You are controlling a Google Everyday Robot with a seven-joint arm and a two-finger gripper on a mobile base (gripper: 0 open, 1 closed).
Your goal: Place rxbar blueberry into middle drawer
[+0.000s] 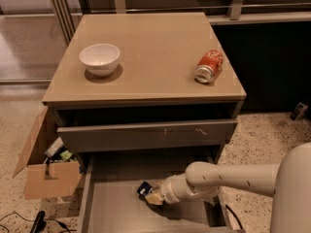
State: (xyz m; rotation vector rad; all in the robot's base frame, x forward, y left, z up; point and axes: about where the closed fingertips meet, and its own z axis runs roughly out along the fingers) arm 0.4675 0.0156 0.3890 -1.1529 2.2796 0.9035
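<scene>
Cabinet [155,42] with tan top fills mid-scene. Middle drawer [114,212] is pulled out toward the near edge; its flat floor holds nothing but the gripper's shadow; near end is cut off by the frame edge. The drawer above [146,136] is out only a little; long grey front panel visible, inside hidden. Robot arm [228,176] reaches in from the right over the middle drawer; its base is cut off at the right corner. Cardboard box [48,181] sits on the floor left of the cabinet, flaps open, with a few small items inside, too small to identify. White bowl [99,57] stands upright far-left on the cabinet top; looks empty. Red can [209,66] lies on its side far-right on the top, well apart from the bowl. Gripper [154,197] is inside the middle drawer, roughly centre, just above the floor; clenched on the rxbar blueberry [144,188]; the bar's dark end sticks out left of the fingertips, the rest is hidden in the grasp; lettering unreadable; can't tell if the bar touches the drawer floor.
</scene>
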